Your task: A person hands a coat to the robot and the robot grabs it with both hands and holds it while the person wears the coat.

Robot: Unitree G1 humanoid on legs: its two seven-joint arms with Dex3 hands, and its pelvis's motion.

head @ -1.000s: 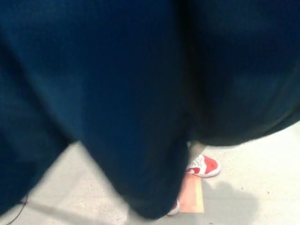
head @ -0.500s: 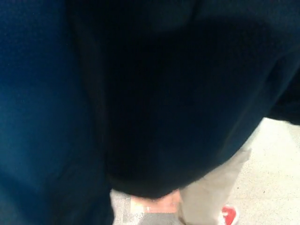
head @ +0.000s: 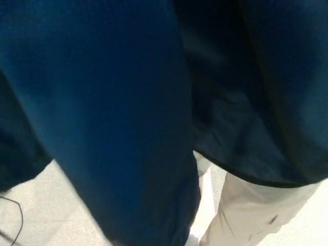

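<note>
Most of view dark blue coat (head: 102, 102) above beige trouser legs (head: 251, 210); no legible writing; fingers' state indeterminable, hands unseen.

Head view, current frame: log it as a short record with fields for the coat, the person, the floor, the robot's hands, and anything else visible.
coat: dark blue fabric fills most of the view, close to the camera, blurred
person: leg in light beige trousers shows below the coat's hem, lower right
floor: pale grey speckled surface, seen at lower left
cable: thin black line on the floor at the left edge
left hand: not in view
right hand: not in view
hold on coat: cannot be seen
</note>
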